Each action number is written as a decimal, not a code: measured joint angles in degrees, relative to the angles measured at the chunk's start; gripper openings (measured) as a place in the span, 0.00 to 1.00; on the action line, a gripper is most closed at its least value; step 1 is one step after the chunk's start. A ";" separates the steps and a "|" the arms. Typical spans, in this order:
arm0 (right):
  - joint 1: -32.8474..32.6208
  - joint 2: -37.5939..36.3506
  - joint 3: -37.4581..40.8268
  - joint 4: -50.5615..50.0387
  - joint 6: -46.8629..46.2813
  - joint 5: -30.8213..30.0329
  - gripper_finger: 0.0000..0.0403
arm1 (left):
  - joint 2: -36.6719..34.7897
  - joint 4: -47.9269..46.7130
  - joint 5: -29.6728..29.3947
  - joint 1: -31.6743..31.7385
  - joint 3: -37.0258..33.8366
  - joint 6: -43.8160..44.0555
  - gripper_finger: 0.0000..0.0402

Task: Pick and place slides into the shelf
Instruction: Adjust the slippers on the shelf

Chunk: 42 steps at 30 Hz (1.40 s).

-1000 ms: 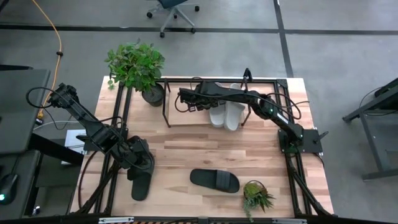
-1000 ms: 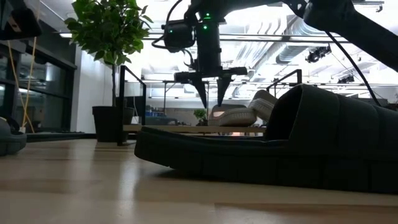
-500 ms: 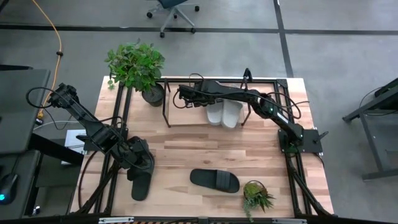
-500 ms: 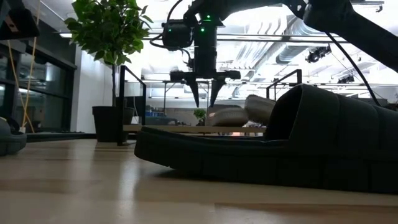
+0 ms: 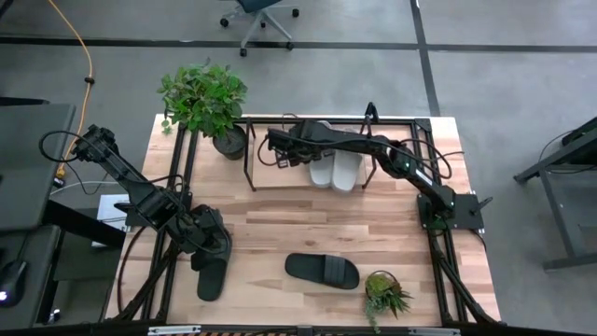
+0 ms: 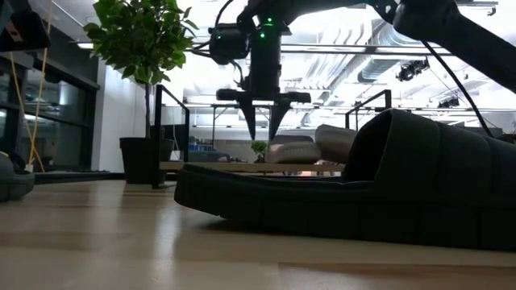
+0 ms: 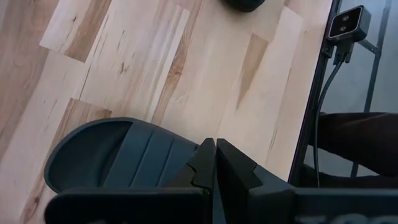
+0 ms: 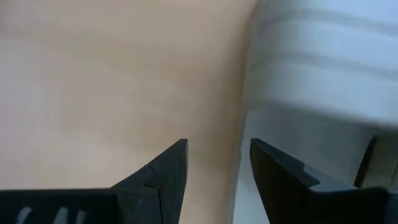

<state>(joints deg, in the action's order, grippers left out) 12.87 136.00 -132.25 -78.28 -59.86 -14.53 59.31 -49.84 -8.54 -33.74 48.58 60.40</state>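
Note:
Two light grey slides (image 5: 336, 171) lie side by side on the shelf (image 5: 269, 175), soles on its wood board. My right gripper (image 5: 283, 155) hangs open above the bare board just left of them, fingers pointing down (image 6: 262, 129); the nearer grey slide (image 8: 323, 62) is beside one finger, apart from it. One black slide (image 5: 322, 271) lies flat at the table's near middle. Another black slide (image 5: 212, 277) lies at the near left. My left gripper (image 7: 216, 158) is shut above that slide's (image 7: 118, 155) far end; I see no touch.
A potted plant (image 5: 207, 101) stands at the shelf's far left corner. A small plant (image 5: 384, 291) sits near the table's front right. Bare tabletop lies between the shelf and the black slides. A camera (image 7: 346, 23) is mounted at the table's edge.
My right gripper, still open, has tipped a little, its fingertips swinging away from the grey slides and slightly up. The grey slide whose end stood raised has sunk lower on the shelf.

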 joint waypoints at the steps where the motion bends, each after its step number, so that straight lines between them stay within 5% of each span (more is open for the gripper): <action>1: -0.36 0.00 0.00 -0.82 0.58 0.32 0.41 | 0.00 0.00 0.00 -0.01 0.00 0.00 0.01; 22: -6.16 0.02 0.00 -11.73 7.87 7.43 0.41 | 0.02 0.39 -0.04 -0.02 0.00 -0.11 0.01; 42: -8.81 -1.57 -0.02 -11.73 8.90 3.41 0.41 | 0.02 0.46 0.11 -0.02 0.00 -0.08 0.01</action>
<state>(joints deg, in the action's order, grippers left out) 4.06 134.43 -132.27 -90.02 -50.96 -11.12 59.33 -49.39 -8.43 -33.76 48.58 60.32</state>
